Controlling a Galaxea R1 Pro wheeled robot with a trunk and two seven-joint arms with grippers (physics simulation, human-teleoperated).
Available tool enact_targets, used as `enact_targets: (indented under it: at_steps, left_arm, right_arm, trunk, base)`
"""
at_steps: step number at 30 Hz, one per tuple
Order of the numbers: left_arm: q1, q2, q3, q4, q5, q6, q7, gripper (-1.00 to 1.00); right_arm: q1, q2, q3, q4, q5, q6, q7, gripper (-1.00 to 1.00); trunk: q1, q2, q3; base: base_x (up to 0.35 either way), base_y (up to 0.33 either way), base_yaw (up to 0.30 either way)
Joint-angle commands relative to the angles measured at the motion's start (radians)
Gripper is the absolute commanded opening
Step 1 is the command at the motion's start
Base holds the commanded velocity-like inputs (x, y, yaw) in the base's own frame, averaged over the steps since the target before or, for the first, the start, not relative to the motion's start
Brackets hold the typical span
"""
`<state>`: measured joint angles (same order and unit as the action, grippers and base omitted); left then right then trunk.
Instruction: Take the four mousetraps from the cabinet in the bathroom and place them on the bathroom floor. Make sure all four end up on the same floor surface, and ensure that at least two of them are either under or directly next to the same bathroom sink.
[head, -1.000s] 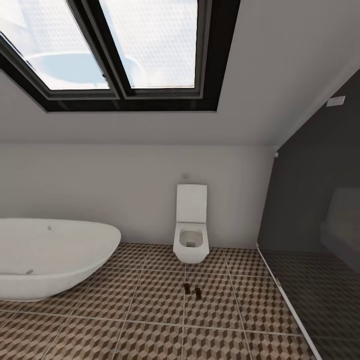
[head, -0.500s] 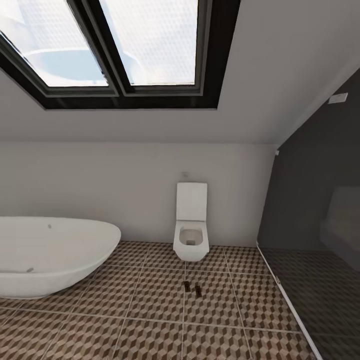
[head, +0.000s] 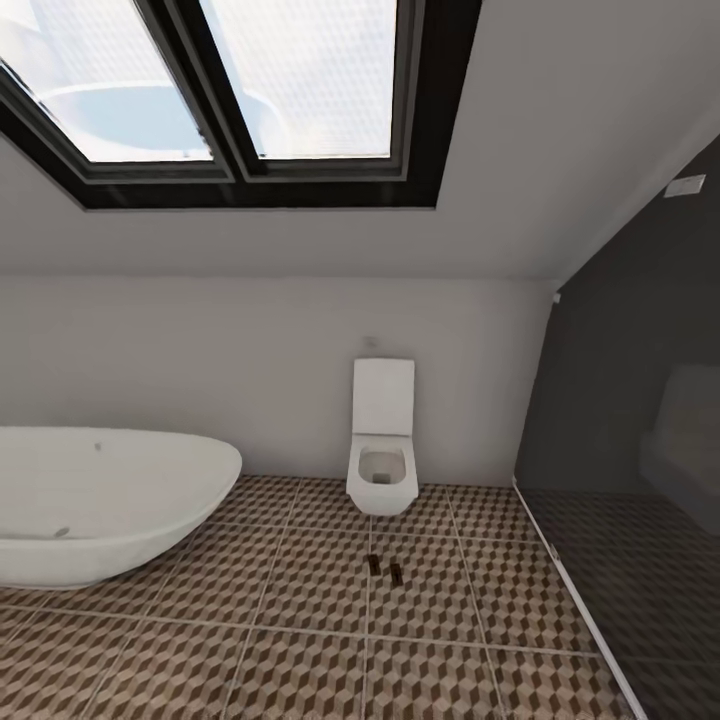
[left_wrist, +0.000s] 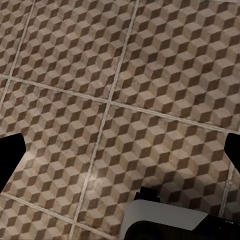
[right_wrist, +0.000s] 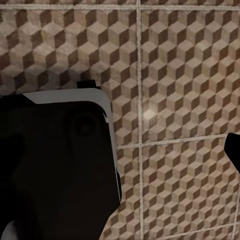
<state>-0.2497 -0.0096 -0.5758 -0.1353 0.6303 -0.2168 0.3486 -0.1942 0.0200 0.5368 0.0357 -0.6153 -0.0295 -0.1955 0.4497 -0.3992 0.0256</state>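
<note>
A white wall (head: 200, 370) runs under a sloped white ceiling (head: 560, 130) that holds a black-framed skylight (head: 240, 100) with two bright panes. A white freestanding bathtub (head: 100, 505) sits at the left, and a white wall-hung toilet (head: 382, 470) with a tall rectangular cistern panel is fixed to the wall near the middle. The floor (head: 300, 620) is laid in large square tiles printed with brown, beige and white cubes and pale grout, and at the right a dark glass partition (head: 630, 420) stands along a white floor strip.

Brown-beige cube-patterned bathroom floor (head: 300, 660), white bathtub (head: 100, 500)
</note>
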Motion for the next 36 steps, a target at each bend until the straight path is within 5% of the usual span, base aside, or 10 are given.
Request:
enact_targets:
  at_steps: [1,36]
  left_arm:
    - [0.0,0.0,-0.009,0.0,0.008,-0.003,0.004,1.0]
    - [0.029,-0.004,-0.01,0.0,0.005,-0.004,0.004,1.0]
  right_arm:
    - [-0.001,0.0,0.008,0.003,-0.008,-0.003,0.002,1.0]
    - [-0.001,-0.004,0.008,0.004,-0.008,-0.003,0.011,1.0]
  trunk:
    - [0.0,-0.001,-0.002]
    - [0.0,-0.001,-0.059]
  base:
    - [0.0,0.0,0.001]
    - [0.0,0.0,0.0]
